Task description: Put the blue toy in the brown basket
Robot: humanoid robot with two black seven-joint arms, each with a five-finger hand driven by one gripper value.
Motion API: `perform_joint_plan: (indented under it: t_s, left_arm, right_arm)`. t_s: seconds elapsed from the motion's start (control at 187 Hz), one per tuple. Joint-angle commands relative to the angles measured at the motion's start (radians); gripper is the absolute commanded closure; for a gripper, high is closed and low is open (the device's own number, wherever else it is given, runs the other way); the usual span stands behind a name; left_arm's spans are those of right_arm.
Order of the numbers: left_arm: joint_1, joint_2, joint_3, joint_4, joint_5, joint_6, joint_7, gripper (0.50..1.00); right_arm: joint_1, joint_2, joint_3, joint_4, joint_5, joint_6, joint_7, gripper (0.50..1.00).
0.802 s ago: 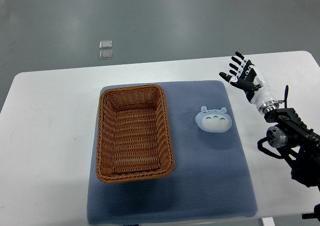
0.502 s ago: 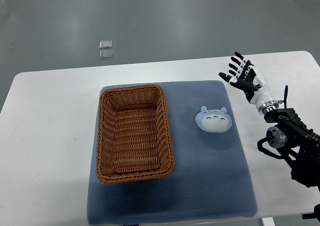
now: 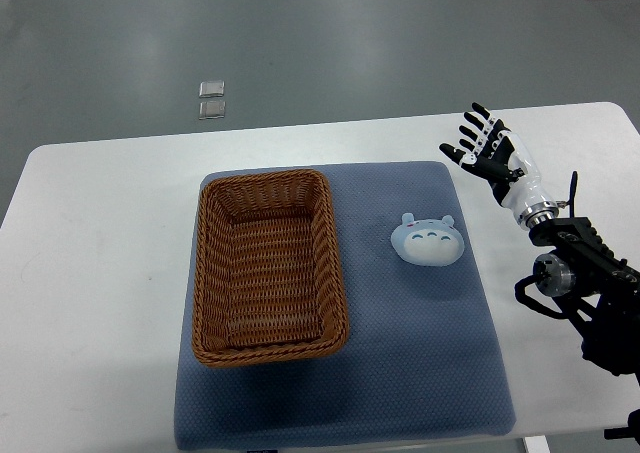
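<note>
Right robot hand (image 3: 487, 149) fingers spread, empty, at 1 o'clock of blue toy (image 3: 427, 241). Toy lies on the mat, at 3 o'clock of brown basket (image 3: 267, 264). Your risk: the rounded toy slipping from a shallow grip.

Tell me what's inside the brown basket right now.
Nothing: the brown basket shows only its bare woven floor, fully visible. The blue toy lies outside it on the blue mat; the right hand is open.
</note>
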Motion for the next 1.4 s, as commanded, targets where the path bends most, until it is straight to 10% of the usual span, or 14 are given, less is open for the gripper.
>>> perform_joint_plan:
  t_s: [0.0, 1.395]
  left_arm:
    - [0.001, 0.0, 0.0, 0.001, 0.0, 0.0, 0.0, 0.5]
    - [0.007, 0.0, 0.001, 0.004, 0.0, 0.0, 0.0, 0.5]
  right_arm:
    - [0.002, 0.0, -0.001, 0.002, 0.0, 0.001, 0.001, 0.57]
    - [0.022, -0.144, -0.179, 0.142, -0.351, 0.057, 0.072, 0.574]
